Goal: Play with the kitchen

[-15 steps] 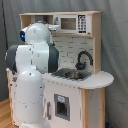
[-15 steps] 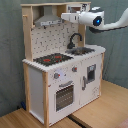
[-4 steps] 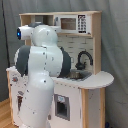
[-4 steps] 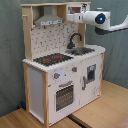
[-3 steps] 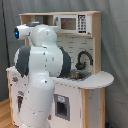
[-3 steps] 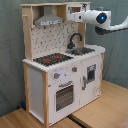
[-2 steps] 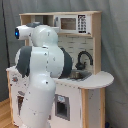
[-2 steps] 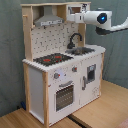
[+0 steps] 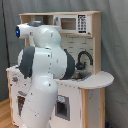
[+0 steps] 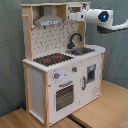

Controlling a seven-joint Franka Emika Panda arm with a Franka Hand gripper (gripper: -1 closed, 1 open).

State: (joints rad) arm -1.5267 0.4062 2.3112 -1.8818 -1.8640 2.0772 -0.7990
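Observation:
The kitchen [image 10: 47, 80] is a tall white and light-wood toy unit with a red-ringed black hob [image 10: 52, 59], a grey sink [image 10: 82, 50], a black tap [image 10: 75, 39], an oven door [image 10: 64, 95] and a grey hood [image 10: 48, 20]. In the second exterior view my white arm [image 10: 100, 16] reaches in from the right, and the gripper [image 10: 73, 16] is level with the upper shelf, above the sink. In the first exterior view the arm's bulky body [image 9: 45, 65] covers the kitchen's [image 9: 82, 42] left half and hides the gripper; the tap [image 9: 84, 59] shows beside it.
A microwave-like panel [image 9: 72, 22] sits in the top shelf. A rounded counter end [image 9: 102, 80] sticks out at the first exterior view's right. Grey curtains hang behind. The kitchen stands on wooden tabletops [image 10: 100, 112] with a seam between them.
Since five seconds ago the arm has moved in the first exterior view and its end has shifted slightly along the upper shelf. Over the last second it hardly moves.

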